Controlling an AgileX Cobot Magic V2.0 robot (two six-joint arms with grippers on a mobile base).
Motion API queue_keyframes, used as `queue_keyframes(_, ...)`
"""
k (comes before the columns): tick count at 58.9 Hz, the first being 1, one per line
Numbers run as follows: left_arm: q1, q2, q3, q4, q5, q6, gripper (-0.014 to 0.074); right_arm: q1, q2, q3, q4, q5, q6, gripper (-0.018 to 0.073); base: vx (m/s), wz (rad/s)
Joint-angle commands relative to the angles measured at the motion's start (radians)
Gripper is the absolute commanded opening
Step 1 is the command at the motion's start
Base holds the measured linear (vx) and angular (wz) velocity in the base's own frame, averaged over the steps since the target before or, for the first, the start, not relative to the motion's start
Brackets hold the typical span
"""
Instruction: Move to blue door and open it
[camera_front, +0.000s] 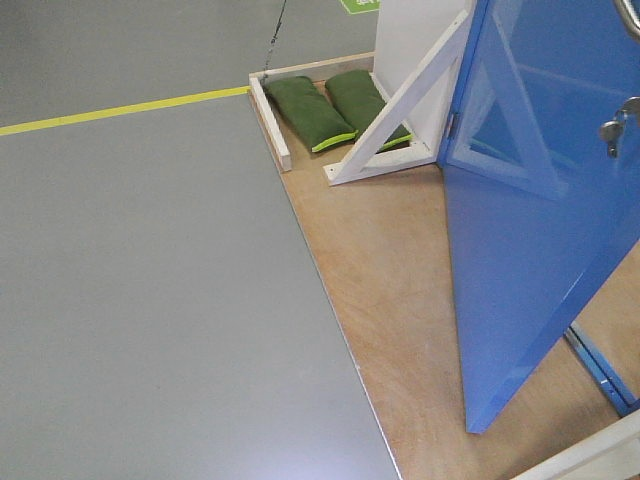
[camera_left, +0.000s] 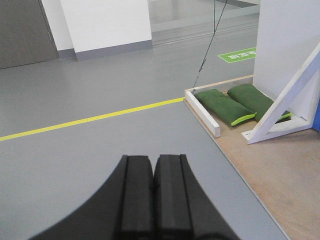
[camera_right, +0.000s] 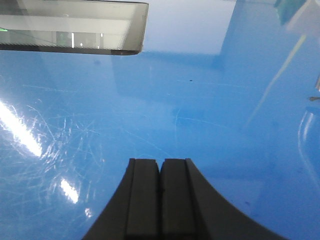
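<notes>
The floor (camera_front: 150, 300) is smooth grey, crossed by a yellow line (camera_front: 120, 108) that ends at a low white rail (camera_front: 270, 122). A plywood base (camera_front: 390, 270) lies flush against the floor and runs from this rail toward the lower right of the front view. Two green sandbags (camera_front: 308, 112) lie side by side on the base, just behind the rail, with the nearer foot of a white brace (camera_front: 400, 120) beside them. The brace leans diagonally against an upright white panel (camera_front: 420, 40). The door (camera_front: 530, 250) fills the right side of the front view. It is glossy blue, it meets the panel at its far edge, and it stands at an angle over the base, with its near lower corner above the plywood. A silver lock (camera_front: 614, 128) sits near the right edge of the door face. A metal strip (camera_front: 600, 370) shows on the base behind the door's lower edge. In the left wrist view, the left gripper (camera_left: 153, 162) is above grey floor, jaws pressed together with nothing between them. A thin cable (camera_left: 207, 50) runs up from the rail end. In the right wrist view, the right gripper (camera_right: 160, 162) faces the scratched blue door surface, jaws likewise closed and empty. Contact with the door cannot be determined.
</notes>
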Motion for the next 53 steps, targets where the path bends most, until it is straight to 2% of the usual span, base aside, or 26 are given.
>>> queue_keyframes(1, 0.003, -0.006, 0.001, -0.007, -0.086, -0.003, 0.0070, 0.068, -0.051, -0.032, 0.108, 0.215, -0.005, 0.0002, 0.00, -0.02)
queue_keyframes(16, 0.003, -0.006, 0.001, -0.007, -0.086, -0.003, 0.0070, 0.155, -0.051, -0.032, 0.132, 0.285, -0.005, 0.0002, 0.00, -0.01)
queue_keyframes(35, 0.003, -0.006, 0.001, -0.007, -0.086, -0.003, 0.0070, 0.334, -0.050, -0.032, 0.132, 0.285, -0.005, 0.0002, 0.00, -0.02)
queue_keyframes(44, 0.003, -0.006, 0.001, -0.007, -0.086, -0.003, 0.0070, 0.393, -0.050, -0.032, 0.132, 0.253, -0.005, 0.0002, 0.00, 0.00)
queue_keyframes(46, 0.003, -0.006, 0.001, -0.007, -0.086, -0.003, 0.0070, 0.421, -0.050, -0.032, 0.131, 0.209, -0.005, 0.0002, 0.00, 0.00)
queue_keyframes(53, 0.003, -0.006, 0.001, -0.007, -0.086, -0.003, 0.0070, 0.419, -0.050, -0.031, 0.129, 0.208, -0.005, 0.0002, 0.00, 0.00)
